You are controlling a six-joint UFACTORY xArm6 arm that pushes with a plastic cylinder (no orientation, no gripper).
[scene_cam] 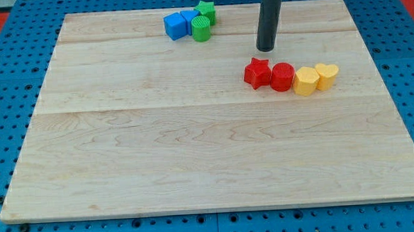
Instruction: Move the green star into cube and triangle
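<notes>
The green star (206, 11) lies near the view's top, touching a green cylinder (201, 29) just below it. A blue cube (175, 26) sits to their left, with a blue triangle (190, 18) wedged between the cube and the green blocks. All of these form one tight cluster. My tip (266, 49) rests on the board to the right of the cluster, well apart from it, just above the red star (257, 73).
A row of blocks lies right of centre: the red star, a red cylinder (282, 77), a yellow hexagon-like block (305, 82) and a yellow heart (327, 75). The wooden board (195, 159) sits on a blue pegboard.
</notes>
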